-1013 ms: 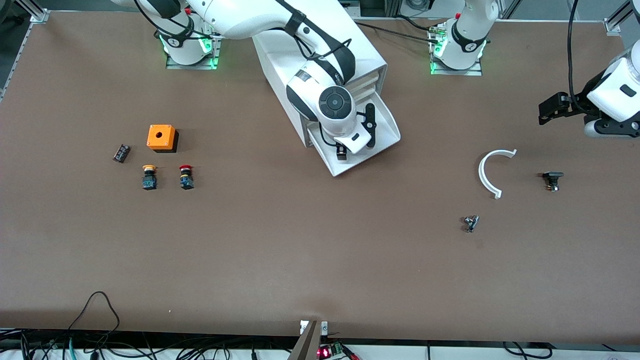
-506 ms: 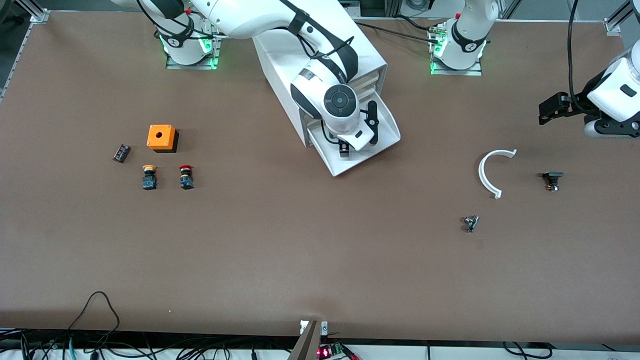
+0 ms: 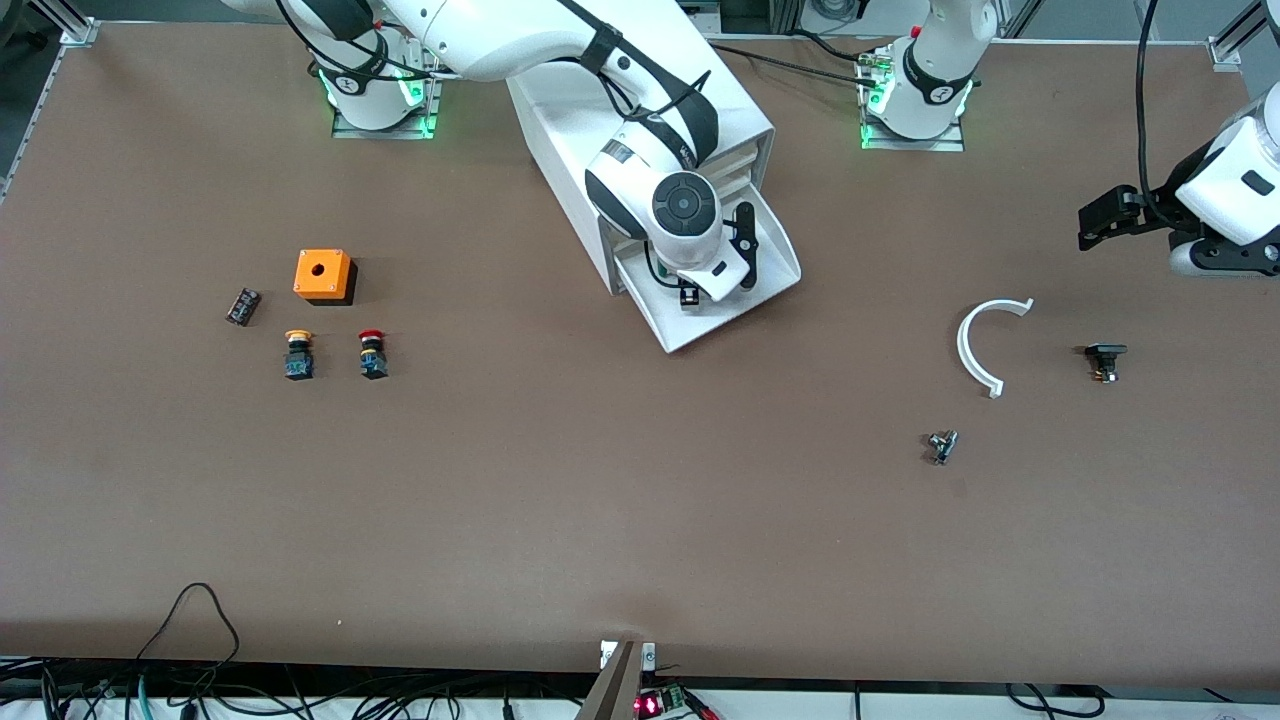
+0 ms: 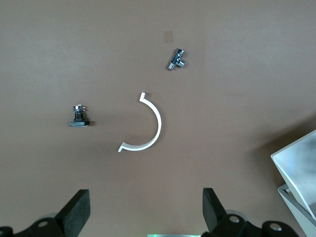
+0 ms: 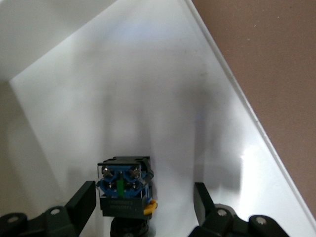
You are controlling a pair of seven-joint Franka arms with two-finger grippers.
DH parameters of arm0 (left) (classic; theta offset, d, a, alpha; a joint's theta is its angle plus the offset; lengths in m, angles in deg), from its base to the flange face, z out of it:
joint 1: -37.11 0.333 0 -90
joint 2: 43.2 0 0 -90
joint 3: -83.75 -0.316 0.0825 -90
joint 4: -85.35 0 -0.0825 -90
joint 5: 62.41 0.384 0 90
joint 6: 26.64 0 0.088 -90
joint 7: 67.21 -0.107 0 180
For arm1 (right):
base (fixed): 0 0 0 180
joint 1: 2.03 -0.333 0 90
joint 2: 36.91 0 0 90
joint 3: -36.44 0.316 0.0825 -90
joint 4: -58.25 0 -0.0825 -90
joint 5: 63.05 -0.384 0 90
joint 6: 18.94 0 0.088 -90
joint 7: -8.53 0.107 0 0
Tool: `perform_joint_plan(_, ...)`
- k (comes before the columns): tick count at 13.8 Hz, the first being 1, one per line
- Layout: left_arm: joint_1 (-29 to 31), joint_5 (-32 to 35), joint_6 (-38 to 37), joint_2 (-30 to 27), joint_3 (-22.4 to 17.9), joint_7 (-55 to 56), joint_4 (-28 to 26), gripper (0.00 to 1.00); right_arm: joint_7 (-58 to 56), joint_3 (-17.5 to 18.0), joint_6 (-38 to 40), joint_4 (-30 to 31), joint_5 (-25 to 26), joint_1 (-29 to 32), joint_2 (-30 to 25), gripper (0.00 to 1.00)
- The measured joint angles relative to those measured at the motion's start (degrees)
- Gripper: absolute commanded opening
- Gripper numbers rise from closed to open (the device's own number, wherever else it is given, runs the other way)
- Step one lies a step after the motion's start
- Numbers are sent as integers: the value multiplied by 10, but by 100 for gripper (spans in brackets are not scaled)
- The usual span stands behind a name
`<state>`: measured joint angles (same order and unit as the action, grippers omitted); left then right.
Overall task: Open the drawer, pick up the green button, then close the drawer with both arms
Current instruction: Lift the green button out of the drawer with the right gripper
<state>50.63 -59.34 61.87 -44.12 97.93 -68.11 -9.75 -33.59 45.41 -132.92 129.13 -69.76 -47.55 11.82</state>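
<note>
The white cabinet (image 3: 565, 175) stands between the arms' bases, and its lowest drawer (image 3: 775, 265) is pulled out toward the front camera. My right gripper (image 5: 143, 193) reaches down into this drawer (image 5: 148, 89). The button (image 5: 123, 185) lies on the drawer's floor between the fingers, blue and black body showing, cap hidden. One finger (image 5: 84, 197) is almost against the body and the other finger (image 5: 202, 197) stands well apart from it, so the gripper is open. My left gripper (image 3: 1085, 225) waits open (image 4: 145, 207) above the table at the left arm's end.
A white curved piece (image 3: 975, 345), a small black part (image 3: 1104, 355) and a metal fitting (image 3: 941, 445) lie near the left arm's end. Toward the right arm's end sit an orange box (image 3: 322, 274), a yellow-capped button (image 3: 298, 355), a red-capped button (image 3: 372, 353) and a dark block (image 3: 242, 305).
My right hand has shifted a little across the open drawer, settling around the button. The left arm has not moved.
</note>
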Motion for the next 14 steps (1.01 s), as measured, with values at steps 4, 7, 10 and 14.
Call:
perform_joint_plan(4, 0, 0, 0, 0, -2, 0, 0, 100, 0, 0, -1, -4, 0, 0, 0, 40)
perform_joint_plan(7, 0, 0, 0, 1, -2, 0, 0, 100, -5, 0, -1, -9, 0, -1, 0, 28)
perform_joint_plan(10, 0, 0, 0, 6, -2, 0, 1, 100, -22, 0, -1, -15, 0, -2, 0, 24)
perform_joint_plan(14, 0, 0, 0, 8, -3, 0, 1, 100, -33, 0, -2, -19, 0, -2, 1, 21)
